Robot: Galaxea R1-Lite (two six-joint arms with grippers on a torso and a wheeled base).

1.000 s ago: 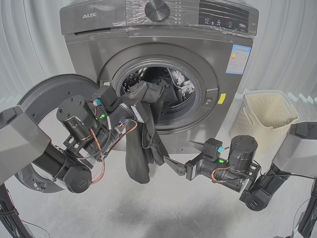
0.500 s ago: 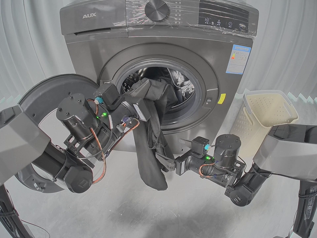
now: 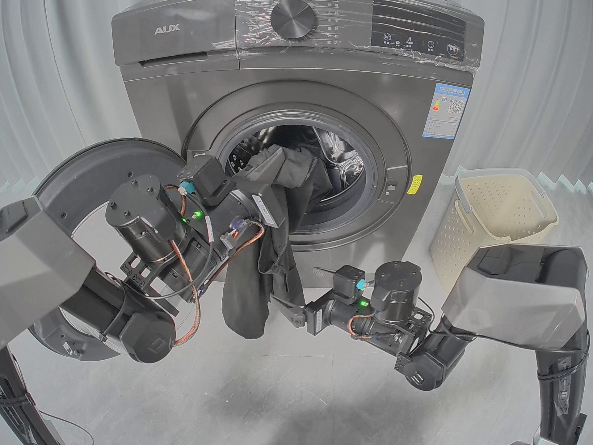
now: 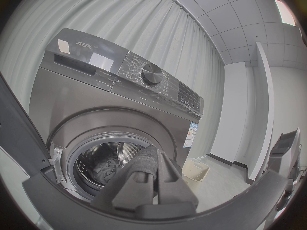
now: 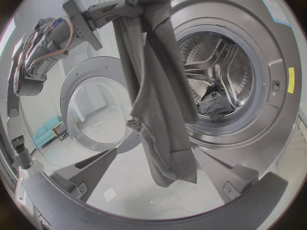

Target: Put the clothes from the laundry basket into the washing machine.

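A dark grey garment [image 3: 272, 261] hangs from my left gripper [image 3: 272, 159], which is shut on its upper end just in front of the washing machine's round opening [image 3: 336, 156]. The cloth drapes down past the lower rim. In the left wrist view the left gripper [image 4: 156, 154] pinches the garment [image 4: 144, 158]. Lower down, my right gripper [image 3: 294, 285] stands open beside the hanging cloth. In the right wrist view the garment [image 5: 160, 96] dangles between the spread fingers [image 5: 96, 163] of the right gripper [image 5: 154, 152]. Another dark garment [image 5: 214, 106] lies inside the drum.
The washing machine's door [image 3: 92, 174] is swung wide open at the left, behind my left arm. A cream laundry basket [image 3: 494, 217] stands on the floor to the right of the machine; no clothes show in it. Bare grey floor lies in front.
My right arm has moved left and closer to the hanging garment, which now hangs between its fingers. The garment's lower end swung right, then back left. The left gripper barely moved.
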